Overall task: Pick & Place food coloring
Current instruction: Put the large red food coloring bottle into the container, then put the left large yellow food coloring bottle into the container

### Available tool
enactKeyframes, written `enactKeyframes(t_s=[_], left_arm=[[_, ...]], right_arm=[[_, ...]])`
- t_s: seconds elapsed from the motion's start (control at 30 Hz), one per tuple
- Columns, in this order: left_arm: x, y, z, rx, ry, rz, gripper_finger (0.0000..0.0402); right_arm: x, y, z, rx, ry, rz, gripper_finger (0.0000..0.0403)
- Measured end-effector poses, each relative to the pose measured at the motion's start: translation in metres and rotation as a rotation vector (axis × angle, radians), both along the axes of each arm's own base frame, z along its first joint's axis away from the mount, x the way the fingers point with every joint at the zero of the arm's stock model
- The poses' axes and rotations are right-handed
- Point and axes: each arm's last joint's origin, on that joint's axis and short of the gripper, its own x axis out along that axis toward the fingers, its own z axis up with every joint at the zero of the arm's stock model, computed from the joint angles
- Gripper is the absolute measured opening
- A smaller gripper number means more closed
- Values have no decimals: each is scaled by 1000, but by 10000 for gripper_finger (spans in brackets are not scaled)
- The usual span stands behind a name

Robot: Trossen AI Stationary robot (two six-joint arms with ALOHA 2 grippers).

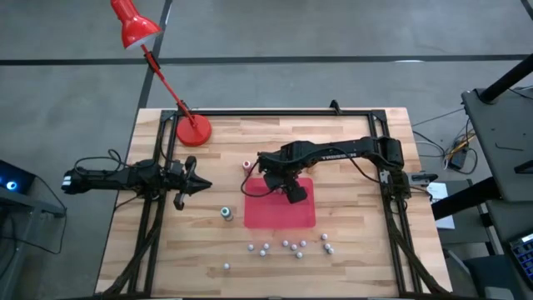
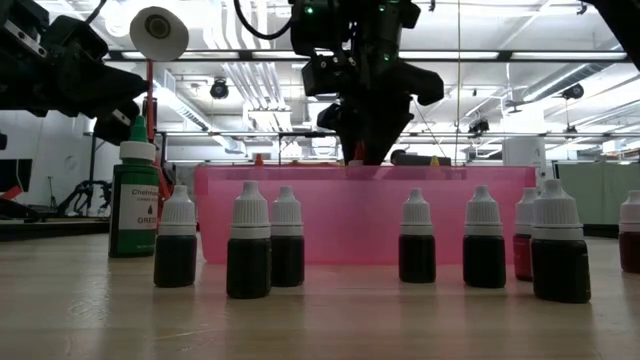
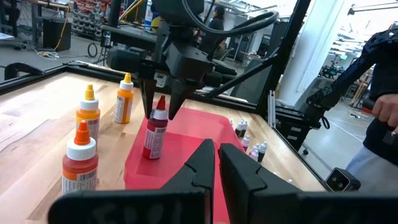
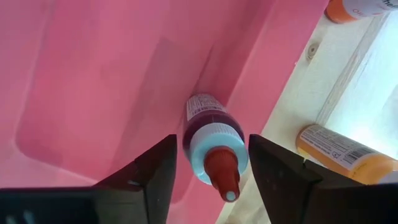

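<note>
A red food coloring bottle (image 3: 154, 134) with a red pointed cap stands upright on its base inside the pink-red tray (image 1: 279, 212), close to the tray's wall (image 4: 249, 74). My right gripper (image 4: 211, 142) hangs over it, pointing down and open. One finger (image 3: 148, 99) stands on each side of the cap, with a gap on both sides. My left gripper (image 3: 216, 149) waits shut at the table's left (image 1: 202, 185), level, aimed at the tray.
Three orange bottles (image 3: 87, 112) stand on the wood beside the tray, and a green one (image 2: 133, 200) near its left front corner. Several small white-capped dark bottles (image 2: 250, 255) line the near edge. A red lamp base (image 1: 193, 130) sits far left.
</note>
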Motion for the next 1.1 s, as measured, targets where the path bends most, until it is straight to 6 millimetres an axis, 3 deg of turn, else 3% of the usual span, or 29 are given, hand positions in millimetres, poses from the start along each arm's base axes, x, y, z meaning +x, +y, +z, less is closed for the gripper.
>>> enactKeyframes(t_s=[0.3,0.73,0.9,1.1], left_arm=[[0,0,0,0,0,0,0],[0,0,0,0,1,0,0],[0,0,0,0,0,0,0],[0,0,0,0,0,0,0]], right_arm=[[-10,0,29,-4,-77,-2,212],[-53,4,98,2,-229,-31,212],[-67,6,109,2,-247,-29,212],[-77,7,104,6,-226,-36,212]])
